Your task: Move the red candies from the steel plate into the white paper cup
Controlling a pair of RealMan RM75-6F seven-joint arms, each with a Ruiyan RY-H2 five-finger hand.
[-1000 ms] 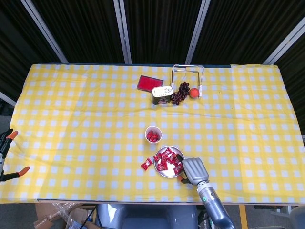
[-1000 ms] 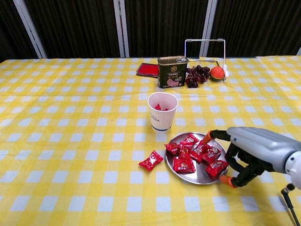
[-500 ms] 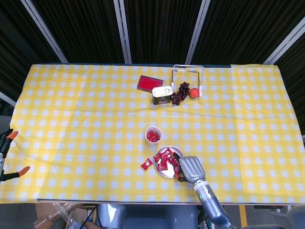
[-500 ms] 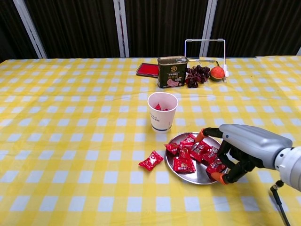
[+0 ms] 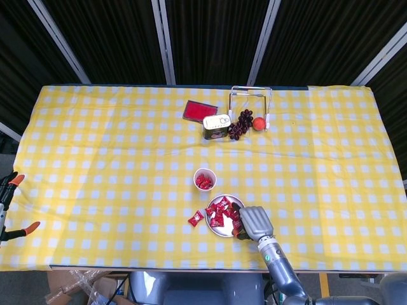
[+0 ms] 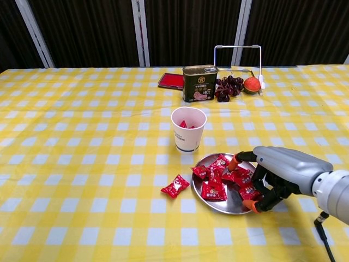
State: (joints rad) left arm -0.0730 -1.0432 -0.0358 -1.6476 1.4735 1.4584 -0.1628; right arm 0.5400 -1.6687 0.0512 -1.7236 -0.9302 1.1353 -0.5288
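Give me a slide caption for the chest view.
Right hand reaches over red candies on the steel plate beside the white paper cup.

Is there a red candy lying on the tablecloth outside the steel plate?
Yes, one red candy lies on the yellow checked tablecloth just left of the steel plate, apart from its rim.
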